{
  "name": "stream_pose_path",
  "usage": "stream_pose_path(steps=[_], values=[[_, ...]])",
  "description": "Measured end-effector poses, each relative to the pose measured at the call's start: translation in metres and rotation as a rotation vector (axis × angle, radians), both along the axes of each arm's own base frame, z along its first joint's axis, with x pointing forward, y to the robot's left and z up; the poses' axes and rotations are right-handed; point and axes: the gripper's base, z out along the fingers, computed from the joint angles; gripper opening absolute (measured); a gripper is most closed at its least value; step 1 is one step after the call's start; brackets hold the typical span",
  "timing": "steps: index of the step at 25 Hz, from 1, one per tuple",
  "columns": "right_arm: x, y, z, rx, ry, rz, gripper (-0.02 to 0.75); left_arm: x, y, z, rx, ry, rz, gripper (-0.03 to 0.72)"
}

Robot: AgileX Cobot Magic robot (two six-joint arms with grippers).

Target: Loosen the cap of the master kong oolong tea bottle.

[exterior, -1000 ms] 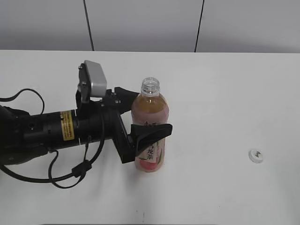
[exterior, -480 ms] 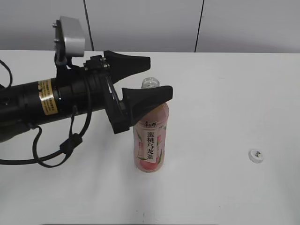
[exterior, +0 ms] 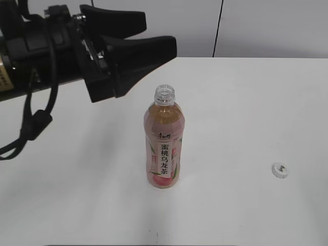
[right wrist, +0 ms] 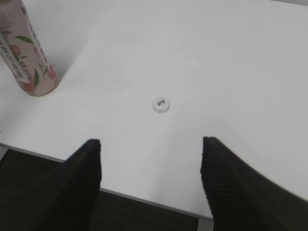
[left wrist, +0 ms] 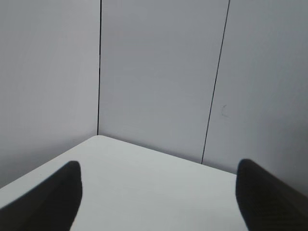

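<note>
The master kong oolong tea bottle stands upright on the white table with its neck open and no cap on it. It also shows at the upper left of the right wrist view. The small white cap lies on the table to the right of the bottle, and in the right wrist view it lies ahead of the jaws. My left gripper is open and empty, raised above and left of the bottle; its view shows only table and wall. My right gripper is open and empty over the table's near edge.
The white table ends at a grey panelled wall behind. Its front edge shows in the right wrist view with dark floor below. The left arm's black body and cables fill the upper left.
My left gripper stayed open and rose up and back to the upper left. The bottle stays standing in place. The cap has not moved.
</note>
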Motion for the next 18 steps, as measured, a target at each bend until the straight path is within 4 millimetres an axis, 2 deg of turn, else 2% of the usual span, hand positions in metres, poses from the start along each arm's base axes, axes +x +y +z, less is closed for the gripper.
stream_pose_path(steps=[4,18], values=[[0.0,0.0,0.0,0.0,0.0,0.0,0.493,-0.015,0.006,0.021,-0.011,-0.009,-0.02,0.589],[0.0,0.0,0.0,0.0,0.0,0.0,0.493,-0.069,0.029,0.066,0.044,-0.037,-0.07,0.589]])
